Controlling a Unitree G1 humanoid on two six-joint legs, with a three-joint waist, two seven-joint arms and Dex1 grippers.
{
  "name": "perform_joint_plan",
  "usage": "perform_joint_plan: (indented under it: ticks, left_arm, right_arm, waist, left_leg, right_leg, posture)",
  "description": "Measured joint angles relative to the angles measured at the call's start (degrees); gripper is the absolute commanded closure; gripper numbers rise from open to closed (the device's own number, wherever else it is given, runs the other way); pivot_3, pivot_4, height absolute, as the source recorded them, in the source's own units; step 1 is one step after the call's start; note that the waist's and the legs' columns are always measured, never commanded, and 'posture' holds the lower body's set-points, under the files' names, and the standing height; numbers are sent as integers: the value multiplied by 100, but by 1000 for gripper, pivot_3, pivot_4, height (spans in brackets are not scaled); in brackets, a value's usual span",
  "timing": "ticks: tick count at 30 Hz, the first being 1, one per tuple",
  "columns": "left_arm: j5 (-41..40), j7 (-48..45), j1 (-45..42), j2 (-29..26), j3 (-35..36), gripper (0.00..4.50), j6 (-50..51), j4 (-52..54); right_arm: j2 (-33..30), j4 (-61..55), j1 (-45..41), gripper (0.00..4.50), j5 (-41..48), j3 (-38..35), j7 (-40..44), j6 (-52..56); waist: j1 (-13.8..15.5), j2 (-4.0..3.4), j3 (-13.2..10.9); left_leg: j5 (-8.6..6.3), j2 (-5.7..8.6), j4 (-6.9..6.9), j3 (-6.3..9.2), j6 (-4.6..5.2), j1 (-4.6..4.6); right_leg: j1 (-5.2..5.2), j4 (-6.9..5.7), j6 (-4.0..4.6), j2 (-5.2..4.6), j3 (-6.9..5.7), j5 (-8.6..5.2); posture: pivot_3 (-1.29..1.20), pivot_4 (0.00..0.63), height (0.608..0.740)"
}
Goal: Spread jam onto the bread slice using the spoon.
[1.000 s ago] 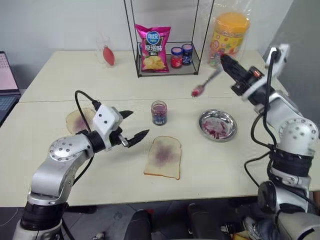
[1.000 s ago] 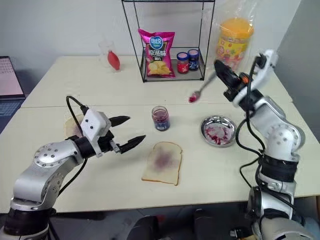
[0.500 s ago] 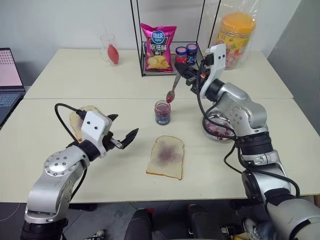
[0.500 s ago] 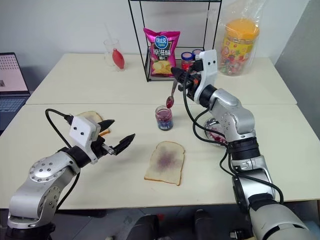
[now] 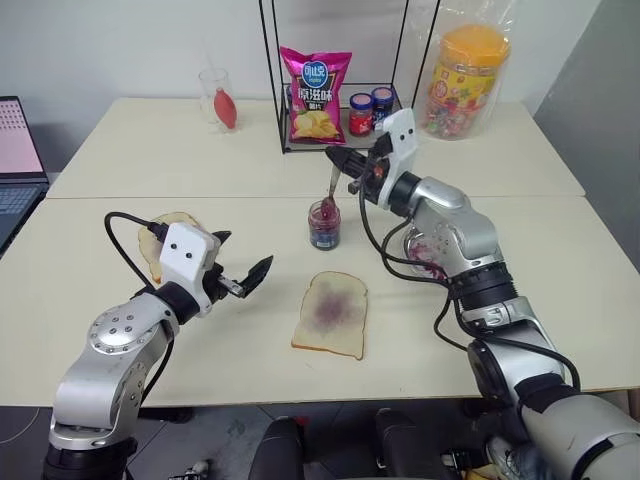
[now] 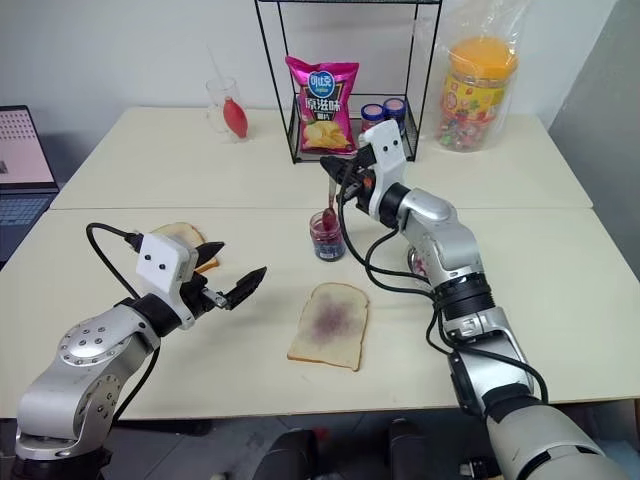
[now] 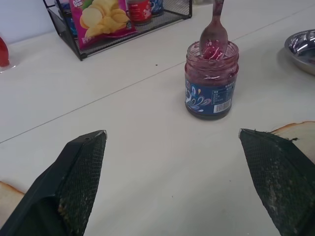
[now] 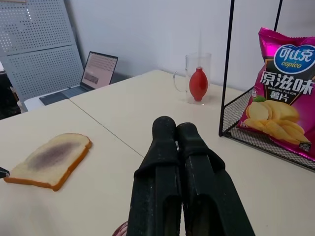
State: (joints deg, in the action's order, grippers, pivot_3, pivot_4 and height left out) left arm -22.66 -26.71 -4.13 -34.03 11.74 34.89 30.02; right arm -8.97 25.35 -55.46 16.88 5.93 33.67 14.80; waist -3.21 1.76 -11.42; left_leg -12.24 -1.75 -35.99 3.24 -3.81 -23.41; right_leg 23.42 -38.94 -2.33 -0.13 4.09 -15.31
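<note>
Partway through, judging by the purple smear already on the bread slice (image 5: 331, 314), low centre on the worktop (image 5: 120, 165). Right pincer (image 5: 338, 160) clenched on the spoon (image 7: 213, 33), bowl dipped into the jam (image 7: 211, 78) at mid-frame. Left pincer (image 5: 243, 262) released and holding nothing, left of the slice; more spreading likely left.

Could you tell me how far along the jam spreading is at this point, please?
Done: the bread slice already carries a purple smear in its middle. In hand: the right hand is shut on the spoon, whose bowl dips into the jam at the jar's mouth. Left: lifting that scoop across and spreading it. The left hand hovers open, holding nothing.
</note>
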Motion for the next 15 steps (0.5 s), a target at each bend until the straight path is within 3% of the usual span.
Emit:
perform_joint_plan:
  ticks: [8, 15]
  left_arm:
    - [4, -13, -31, -2, 0, 0, 2, -19]
    - [10, -33, -74, -2, -6, 0, -13, -44]
  right_arm:
    - [216, 735, 125, 4458, -740, 321, 1, -912]
    - [404, 817, 192, 4458, -806, 242, 13, -829]
  waist:
    - [-2, 0, 0]
    - [-4, 0, 0]
  left_leg:
    - [0, 0, 0, 0, 0, 0]
    - [0, 0, -1, 2, -1, 0]
  right_leg:
    - [0, -1, 1, 0, 1, 0]
    - [0, -2, 1, 0, 0, 1]
  posture:
    - [0, 150, 740]
    - [0, 150, 740]
